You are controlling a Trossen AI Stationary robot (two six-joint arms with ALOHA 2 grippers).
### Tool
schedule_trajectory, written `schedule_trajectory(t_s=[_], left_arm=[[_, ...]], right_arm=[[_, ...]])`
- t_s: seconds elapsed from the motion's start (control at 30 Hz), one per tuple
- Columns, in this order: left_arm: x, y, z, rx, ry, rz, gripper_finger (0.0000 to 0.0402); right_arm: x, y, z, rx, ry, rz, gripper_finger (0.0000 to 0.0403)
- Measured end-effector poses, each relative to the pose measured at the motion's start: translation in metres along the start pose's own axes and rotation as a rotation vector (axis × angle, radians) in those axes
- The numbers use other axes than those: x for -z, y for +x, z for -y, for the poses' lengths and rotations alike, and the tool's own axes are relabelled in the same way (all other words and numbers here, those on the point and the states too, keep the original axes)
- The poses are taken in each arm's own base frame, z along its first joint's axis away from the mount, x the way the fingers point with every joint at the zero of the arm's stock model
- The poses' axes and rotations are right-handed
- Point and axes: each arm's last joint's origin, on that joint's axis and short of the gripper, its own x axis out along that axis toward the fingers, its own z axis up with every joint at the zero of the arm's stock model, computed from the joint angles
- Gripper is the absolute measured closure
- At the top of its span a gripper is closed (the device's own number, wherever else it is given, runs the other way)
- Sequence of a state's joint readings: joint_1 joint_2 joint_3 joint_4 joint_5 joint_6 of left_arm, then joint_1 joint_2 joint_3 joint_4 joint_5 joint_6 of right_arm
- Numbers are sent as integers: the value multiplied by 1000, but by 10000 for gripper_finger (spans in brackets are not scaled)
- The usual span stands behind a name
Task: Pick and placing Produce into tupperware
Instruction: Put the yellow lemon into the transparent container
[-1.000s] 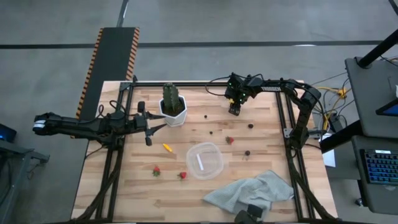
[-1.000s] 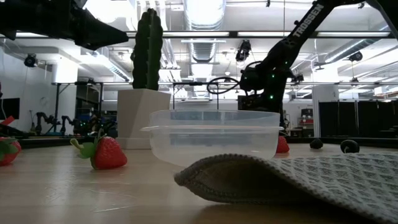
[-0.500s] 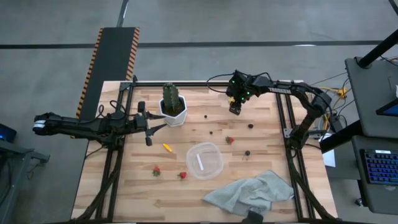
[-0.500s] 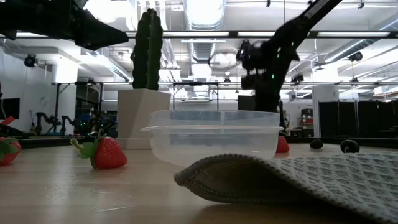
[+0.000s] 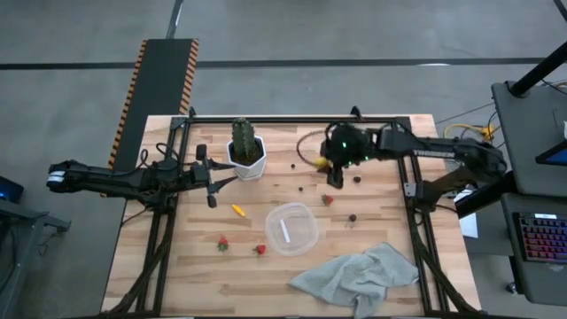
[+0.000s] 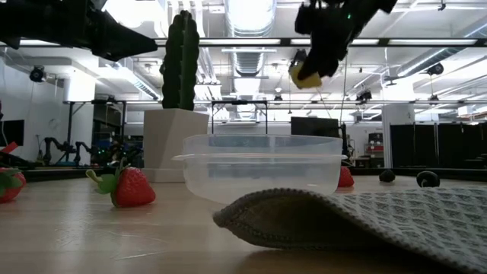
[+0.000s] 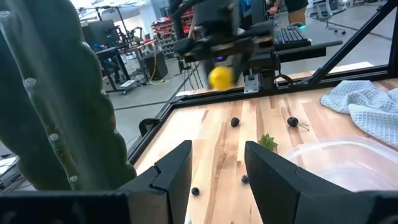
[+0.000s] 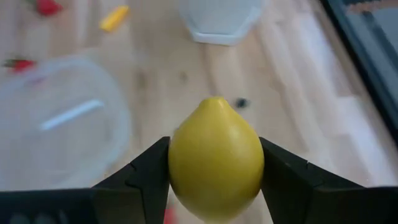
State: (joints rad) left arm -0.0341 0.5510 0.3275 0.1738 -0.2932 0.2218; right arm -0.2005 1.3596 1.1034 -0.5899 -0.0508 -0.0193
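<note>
My right gripper [image 5: 331, 170] is shut on a yellow lemon [image 8: 216, 158] high above the table's far middle; the lemon also shows in the low view [image 6: 307, 76] and the left wrist view [image 7: 220, 77]. The clear tupperware [image 5: 291, 229] stands on the table nearer the front. Strawberries [image 5: 222, 242] [image 5: 260, 250] [image 5: 327, 200], an orange carrot piece [image 5: 237, 210] and dark berries [image 5: 357, 178] [image 5: 352, 217] lie on the wood. My left gripper [image 5: 215, 180] waits open beside the cactus pot [image 5: 246, 161], nothing between its fingers. My right gripper pinches the lemon between its two fingers [image 8: 146, 177], one on each of its two rounded sides [image 8: 177, 168]. The lemon's pointed end faces away from the wrist. The fingers slant downward from the table's right. The lemon is lifted clear of the table.
A green cactus [image 5: 244, 137] in a white pot stands at the far left of centre. A grey-green cloth [image 5: 359, 275] lies crumpled at the near right. Small berries [image 5: 293, 165] [image 5: 304, 187] lie between the pot and the tupperware. Bare wood lies at the near left.
My right gripper has risen from low over the table's far side to well above it, carrying the lemon, and has swung a little toward the near edge while tipping less steeply downward. The lemon now hangs clear, above the level of the tupperware's rim.
</note>
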Motion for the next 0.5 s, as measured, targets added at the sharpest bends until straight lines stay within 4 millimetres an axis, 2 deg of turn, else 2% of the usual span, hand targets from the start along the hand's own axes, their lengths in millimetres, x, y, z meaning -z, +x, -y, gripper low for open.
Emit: schedule_trajectory(t_s=[0.17,0.27,0.5], left_arm=[[0,0,0,-1,-1,4,267],[-1,-1,0,-1,-1,6,267],[-1,-1,-1,-2,-2,9,267]], right_arm=[[-4,5,-43,-43,-44,36,211],[0,16,-61,-48,-57,4,211],[2,55,-83,-66,-78,-23,211]])
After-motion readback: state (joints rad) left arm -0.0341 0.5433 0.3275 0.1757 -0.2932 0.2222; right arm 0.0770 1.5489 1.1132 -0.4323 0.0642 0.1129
